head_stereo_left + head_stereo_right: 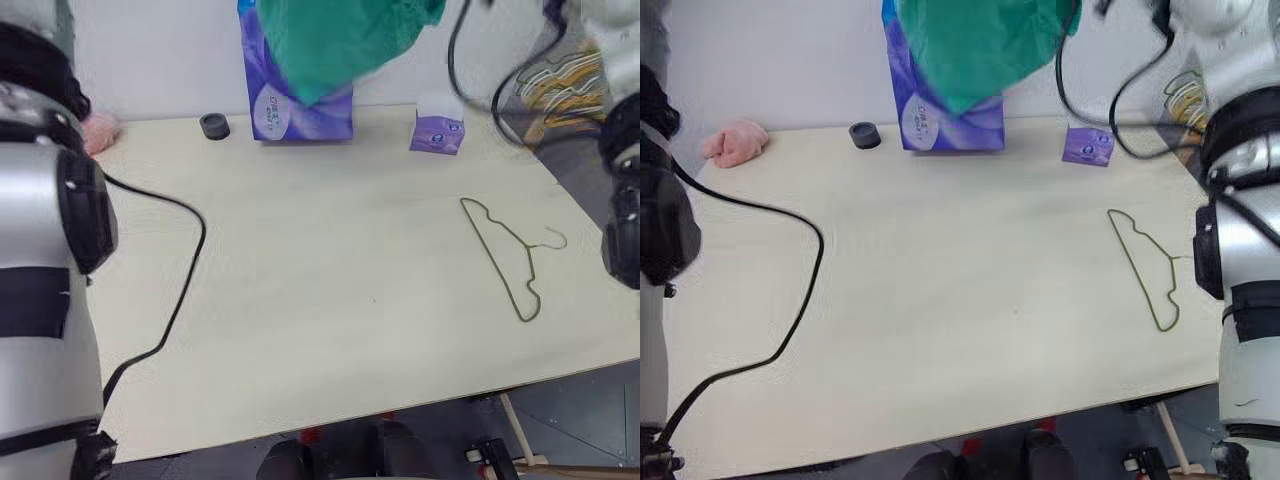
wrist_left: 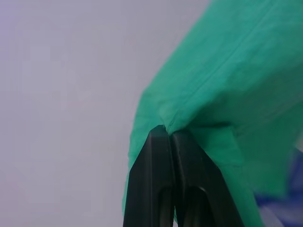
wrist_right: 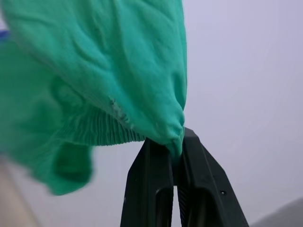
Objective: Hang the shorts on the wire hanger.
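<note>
The tabletop (image 1: 940,330) is seen from above, and the shorts (image 1: 980,45) are held in the air over its far edge, in front of a purple box (image 1: 940,125). The left gripper (image 2: 169,135) is closed on one edge of the cloth; the right gripper (image 3: 176,142) is closed on the ribbed waistband. Both arms are raised high. The wire hanger (image 1: 1148,268) lies flat on the right side, well apart from the shorts.
</note>
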`<state>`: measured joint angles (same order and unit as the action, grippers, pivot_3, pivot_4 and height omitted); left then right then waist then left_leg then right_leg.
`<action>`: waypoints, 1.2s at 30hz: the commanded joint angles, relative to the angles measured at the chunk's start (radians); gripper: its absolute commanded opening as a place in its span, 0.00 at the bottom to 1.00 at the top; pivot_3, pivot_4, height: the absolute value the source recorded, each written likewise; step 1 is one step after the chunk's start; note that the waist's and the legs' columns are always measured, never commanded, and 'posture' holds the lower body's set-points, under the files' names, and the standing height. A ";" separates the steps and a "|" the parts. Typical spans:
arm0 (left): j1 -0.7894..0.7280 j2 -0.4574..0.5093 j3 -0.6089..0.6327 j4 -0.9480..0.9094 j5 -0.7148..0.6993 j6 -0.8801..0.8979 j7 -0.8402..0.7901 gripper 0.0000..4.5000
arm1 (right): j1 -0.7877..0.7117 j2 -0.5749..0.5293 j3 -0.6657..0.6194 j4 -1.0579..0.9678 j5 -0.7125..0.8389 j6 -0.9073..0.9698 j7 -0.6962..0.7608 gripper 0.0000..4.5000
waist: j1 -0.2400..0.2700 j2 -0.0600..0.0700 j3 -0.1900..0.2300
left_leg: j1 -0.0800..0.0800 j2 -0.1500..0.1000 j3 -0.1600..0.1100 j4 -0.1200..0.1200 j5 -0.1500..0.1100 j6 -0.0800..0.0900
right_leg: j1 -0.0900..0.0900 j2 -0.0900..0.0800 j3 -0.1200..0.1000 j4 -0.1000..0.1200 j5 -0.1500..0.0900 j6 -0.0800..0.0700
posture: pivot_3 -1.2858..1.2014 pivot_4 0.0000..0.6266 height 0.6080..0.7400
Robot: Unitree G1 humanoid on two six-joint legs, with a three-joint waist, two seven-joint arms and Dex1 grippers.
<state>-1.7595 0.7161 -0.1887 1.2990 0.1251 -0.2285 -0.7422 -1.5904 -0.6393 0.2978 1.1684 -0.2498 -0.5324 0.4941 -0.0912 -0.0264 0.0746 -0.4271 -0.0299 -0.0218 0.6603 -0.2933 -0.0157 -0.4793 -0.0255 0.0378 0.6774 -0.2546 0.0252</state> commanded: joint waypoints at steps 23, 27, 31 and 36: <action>1.606 0.471 0.039 -1.568 -0.578 0.792 -0.872 0.00 | 1.227 -0.334 -0.043 -1.240 0.239 0.206 0.700 0.01 | 0.045 0.008 0.024 | 0.064 0.004 0.000 0.020 -0.001 0.017 | 0.075 0.006 0.003 0.002 -0.003 0.001 | 0.50 0.11 1.00; 1.627 0.454 0.042 -1.598 -0.607 0.818 -0.847 0.00 | 1.321 -0.401 -0.065 -1.346 0.288 0.329 0.750 0.01 | 0.062 0.008 0.024 | 0.065 0.005 0.000 0.020 -0.001 0.017 | 0.075 0.007 0.003 0.002 -0.004 0.000 | 0.50 0.11 1.00; 1.467 0.331 0.037 -1.520 -0.614 0.908 -0.748 0.00 | 1.215 -0.379 -0.073 -1.275 0.297 0.451 0.770 0.01 | 0.064 0.007 0.024 | 0.065 0.005 0.001 0.021 -0.001 0.017 | 0.075 0.008 0.003 0.003 -0.006 0.004 | 0.50 0.10 1.00; 0.993 0.039 0.011 -1.020 -0.427 0.785 -0.479 0.00 | 0.625 -0.171 0.031 -0.669 0.050 0.413 0.571 0.01 | 0.056 0.007 0.023 | 0.066 0.004 0.004 0.022 -0.001 0.017 | 0.076 0.014 0.003 0.003 -0.001 0.001 | 0.49 0.09 1.00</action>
<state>-0.6524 0.7943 -0.1848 0.1334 -0.3796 0.6377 -1.3304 -0.8193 -0.8483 0.3245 0.3366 -0.0985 -0.0627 1.1894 -0.0356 -0.0199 0.0980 -0.3616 -0.0257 -0.0175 0.6833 -0.2936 0.0002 -0.4044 -0.0117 0.0404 0.6807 -0.2544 0.0251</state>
